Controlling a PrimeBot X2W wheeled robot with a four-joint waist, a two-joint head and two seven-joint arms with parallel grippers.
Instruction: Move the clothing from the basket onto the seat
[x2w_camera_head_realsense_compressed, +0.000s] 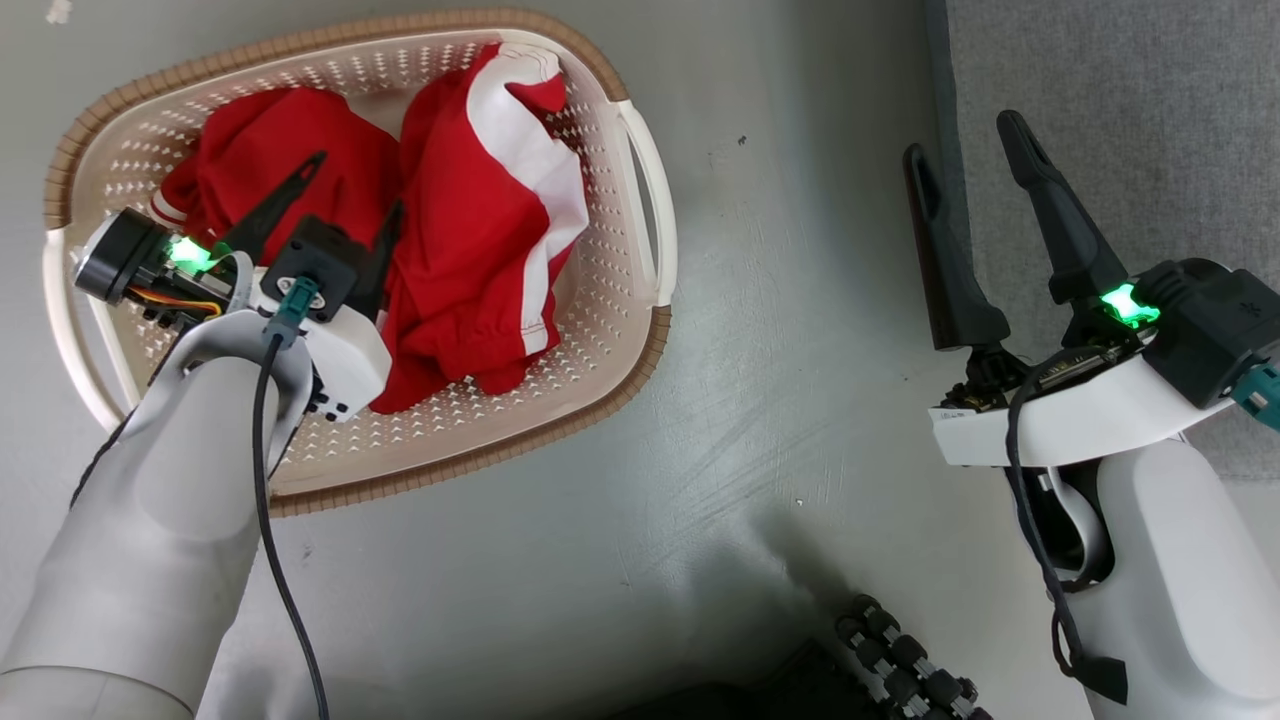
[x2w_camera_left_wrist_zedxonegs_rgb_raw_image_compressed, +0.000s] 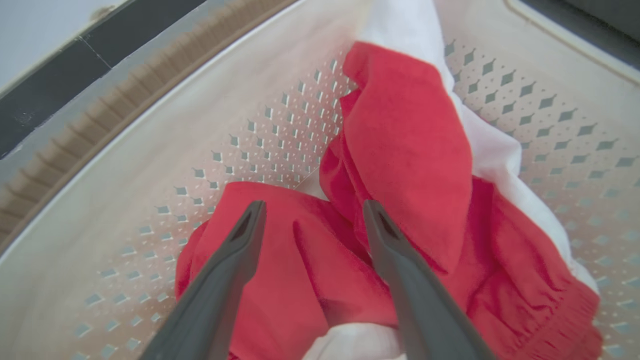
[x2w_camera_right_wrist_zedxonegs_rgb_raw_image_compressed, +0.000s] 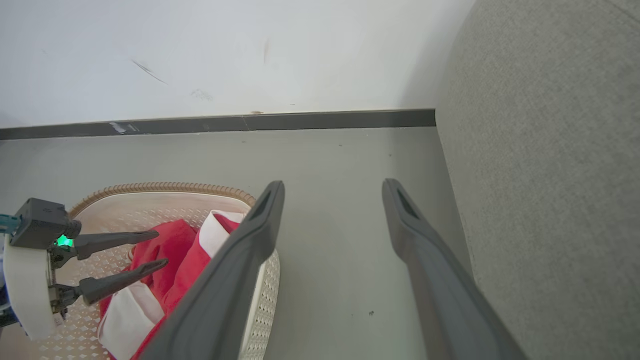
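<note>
Left gripper (x2w_camera_head_realsense_compressed: 358, 182) spread over the clothing (x2w_camera_head_realsense_compressed: 480, 220)
I see its fingers apart, gripping nothing, the red heap right beneath them in the basket (x2w_camera_head_realsense_compressed: 330, 40); my right gripper (x2w_camera_head_realsense_compressed: 960, 135), also spread and empty, hangs beside the seat (x2w_camera_head_realsense_compressed: 1130, 90).

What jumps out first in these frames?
Bright red clothing with white panels, heaped in the cream basket on the floor at the head view's upper left. The left gripper reaches into the basket, open, aimed at the clothing. At right, the open right gripper hangs beside the grey seat.
</note>
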